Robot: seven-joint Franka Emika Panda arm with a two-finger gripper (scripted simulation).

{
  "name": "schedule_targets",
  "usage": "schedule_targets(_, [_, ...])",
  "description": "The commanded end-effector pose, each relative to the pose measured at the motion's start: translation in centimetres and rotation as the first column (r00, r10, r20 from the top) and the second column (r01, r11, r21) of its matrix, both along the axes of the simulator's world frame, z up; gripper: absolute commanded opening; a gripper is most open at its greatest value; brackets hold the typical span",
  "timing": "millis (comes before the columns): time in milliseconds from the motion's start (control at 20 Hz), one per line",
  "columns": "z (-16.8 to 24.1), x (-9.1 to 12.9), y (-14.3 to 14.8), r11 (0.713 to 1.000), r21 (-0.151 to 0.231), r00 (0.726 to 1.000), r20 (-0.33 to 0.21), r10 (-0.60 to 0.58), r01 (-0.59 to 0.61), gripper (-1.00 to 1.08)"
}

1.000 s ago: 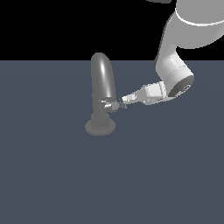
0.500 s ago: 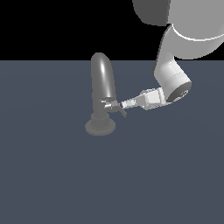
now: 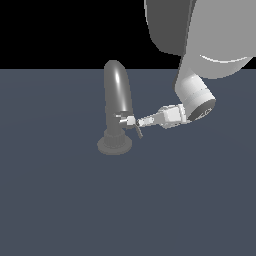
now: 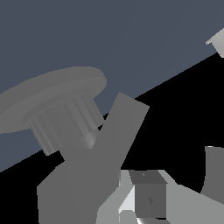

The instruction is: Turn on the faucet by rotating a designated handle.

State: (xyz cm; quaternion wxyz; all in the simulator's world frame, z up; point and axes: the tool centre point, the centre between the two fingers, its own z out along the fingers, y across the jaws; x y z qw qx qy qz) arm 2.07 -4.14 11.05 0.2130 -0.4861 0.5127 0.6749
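The gripper (image 3: 136, 121) has moved a little closer to the faucet (image 3: 117, 100) than a moment ago, and its tip now touches the small handle (image 3: 125, 119), which sticks out low on the side of the faucet toward the exterior view's right. The arm above has also swung further over the scene. I cannot tell if the fingers are closed or apart. In my judgement the push on the handle is well under way, but the turning is not finished.
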Motion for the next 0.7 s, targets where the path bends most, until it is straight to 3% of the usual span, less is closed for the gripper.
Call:
schedule_targets(0, [-2.5,0.3,0.2,1.0,-0.018,1.0,-0.013,-0.024,0.024,-1.0])
schedule_targets(650, [-5.6,0.9,0.5,0.999,-0.023,0.999,-0.037,-0.031,0.03,-1.0])
